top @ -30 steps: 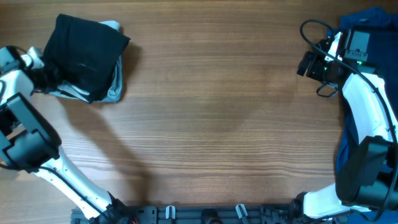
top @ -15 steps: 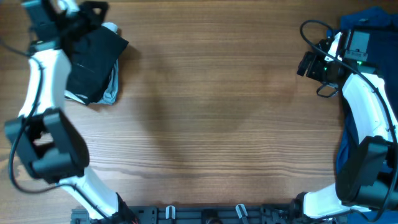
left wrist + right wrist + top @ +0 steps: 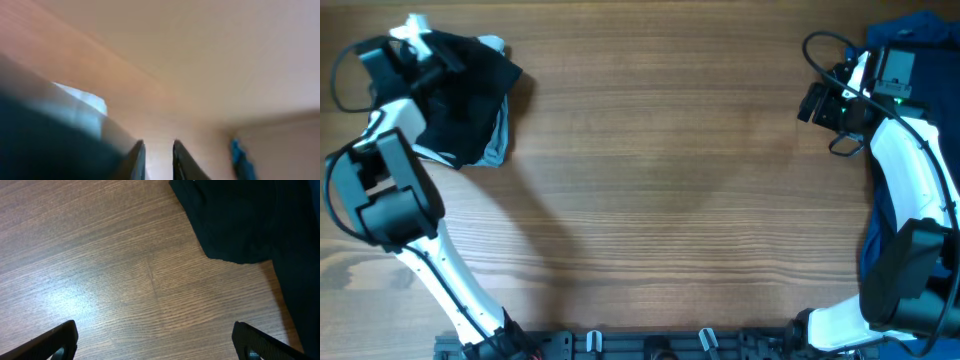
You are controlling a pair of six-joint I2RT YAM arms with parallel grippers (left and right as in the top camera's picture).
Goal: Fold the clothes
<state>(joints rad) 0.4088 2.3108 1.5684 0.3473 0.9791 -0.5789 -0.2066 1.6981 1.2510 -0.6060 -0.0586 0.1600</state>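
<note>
Swung back over the folded black fabric garment [image 3: 470, 100], your left end effector [image 3: 158, 148], nearly pressed together, seemingly tidies it, though you cannot tell its grip; right end effector [image 3: 157, 341] waits spread.

You are looking at a counter [image 3: 660, 180] of wood grain, smooth, with a low satin sheen. The black garment [image 3: 465, 95] is soft, matt cloth. The pale blue piece [image 3: 500, 145] under it looks like a lighter fabric. The dark-blue cloth [image 3: 920, 30] is matt too. The arm shells [image 3: 900, 170] are smooth, glossy white plastic, and the right gripper [image 3: 155, 337] has matt black fingers.
</note>
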